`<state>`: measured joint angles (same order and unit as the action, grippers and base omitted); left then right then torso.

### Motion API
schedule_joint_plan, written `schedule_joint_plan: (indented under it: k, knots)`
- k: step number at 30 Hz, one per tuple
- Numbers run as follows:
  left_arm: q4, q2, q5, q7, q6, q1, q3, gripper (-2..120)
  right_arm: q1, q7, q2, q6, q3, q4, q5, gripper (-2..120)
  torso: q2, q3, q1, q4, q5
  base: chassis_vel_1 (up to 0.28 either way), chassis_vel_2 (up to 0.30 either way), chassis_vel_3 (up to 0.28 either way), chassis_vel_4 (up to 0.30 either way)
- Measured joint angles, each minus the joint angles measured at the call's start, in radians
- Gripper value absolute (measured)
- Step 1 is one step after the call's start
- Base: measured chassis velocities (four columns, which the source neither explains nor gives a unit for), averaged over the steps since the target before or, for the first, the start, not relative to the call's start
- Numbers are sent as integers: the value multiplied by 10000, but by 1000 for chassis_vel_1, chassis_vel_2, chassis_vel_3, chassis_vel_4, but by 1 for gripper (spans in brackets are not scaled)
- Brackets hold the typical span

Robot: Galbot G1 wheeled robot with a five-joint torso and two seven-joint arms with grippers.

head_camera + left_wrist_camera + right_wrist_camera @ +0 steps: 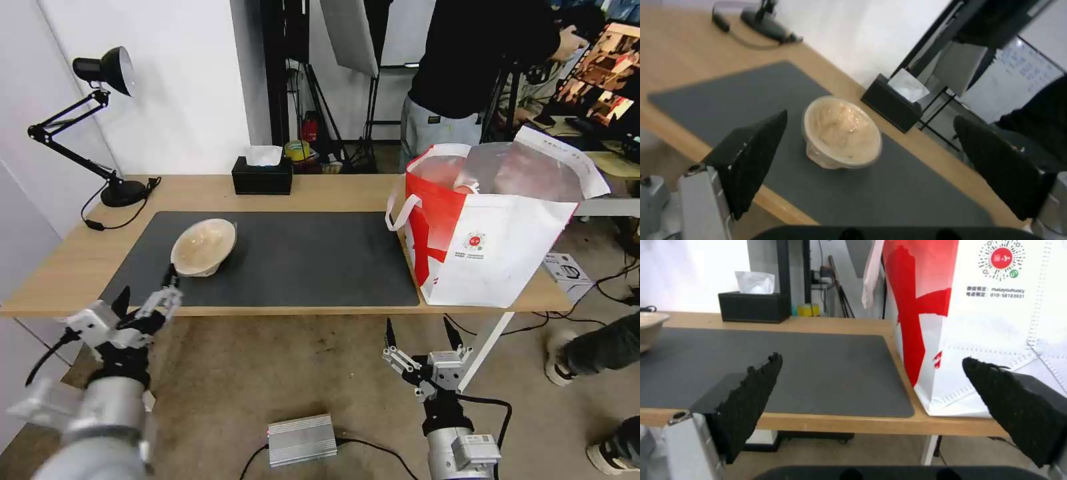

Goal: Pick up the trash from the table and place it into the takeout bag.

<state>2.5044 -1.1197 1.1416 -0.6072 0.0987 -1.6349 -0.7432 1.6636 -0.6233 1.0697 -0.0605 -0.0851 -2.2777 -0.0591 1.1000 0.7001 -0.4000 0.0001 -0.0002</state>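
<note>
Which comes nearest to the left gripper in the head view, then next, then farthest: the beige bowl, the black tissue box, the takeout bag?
From the left gripper:
1. Beige bowl, just beyond it on the mat.
2. Black tissue box, at the table's far edge.
3. Takeout bag, at the right end.

Your head view looks down across the mat (pixel 280 257); the left wrist view hovers near it, the right wrist view level with its front edge.
</note>
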Motion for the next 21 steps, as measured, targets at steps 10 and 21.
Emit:
schedule_joint_plan:
  k: [10, 21]
  knots:
    - [-638, 956, 4031, -1698, 327, 1632, -615, 100, 0, 1, 0, 0, 0, 0, -2, 100, 0, 0, -1, -1, 0, 0, 0, 0, 0]
    - [-1542, 1182, 5633, -2277, 378, 2647, -689, 100, 0, 0, 0, 3, 0, 0, -2, 100, 0, 0, 0, -1, 1, 0, 0, 0, 0]
